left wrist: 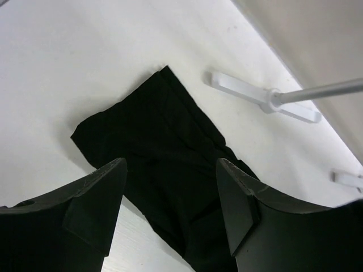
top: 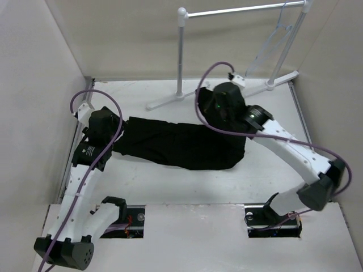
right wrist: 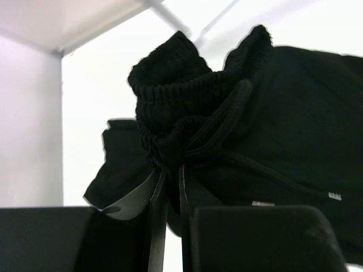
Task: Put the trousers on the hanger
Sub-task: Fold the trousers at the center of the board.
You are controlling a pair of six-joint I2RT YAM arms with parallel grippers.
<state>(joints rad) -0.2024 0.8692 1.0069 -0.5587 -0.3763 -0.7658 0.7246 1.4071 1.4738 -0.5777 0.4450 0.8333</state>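
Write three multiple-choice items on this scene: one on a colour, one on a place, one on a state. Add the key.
1. What colour are the trousers?
A. white
B. black
C. blue

2. Where is the hanger?
A. hanging on the rack
B. lying on the trousers
C. under the trousers

3. What is the state of the right gripper?
A. wide open
B. shut on the trousers
C. shut on the hanger

Key:
1 B, the fabric is plain black.
2 A, it hangs from the rack's bar at the back right.
3 B, the right wrist view shows it pinching the waistband.
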